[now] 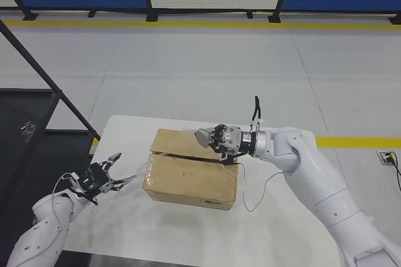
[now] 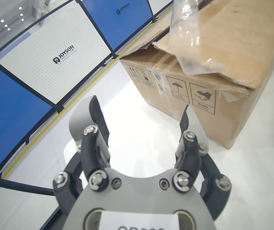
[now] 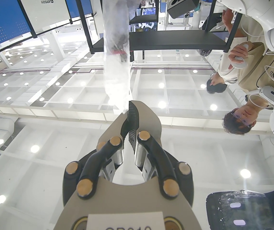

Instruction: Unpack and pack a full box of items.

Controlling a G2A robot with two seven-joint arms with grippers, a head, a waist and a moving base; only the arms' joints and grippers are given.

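The right gripper (image 1: 202,137), over the box (image 1: 187,179) at 12 o'clock, pinches a clear plastic strip (image 3: 116,48). The left gripper (image 1: 125,168) sits open at 9 o'clock from the box.

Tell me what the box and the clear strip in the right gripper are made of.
The box: brown cardboard, matte, with torn fibrous flap edges. The clear strip: thin plastic film, glossy, crinkled, see-through; tape or bag, I cannot tell. The right gripper pinches its end.

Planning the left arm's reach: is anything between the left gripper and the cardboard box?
Yes: clear plastic film hangs at the box's near end, between the left gripper, jaws open, and the cardboard box. The right gripper holds a clear plastic strip above the box.
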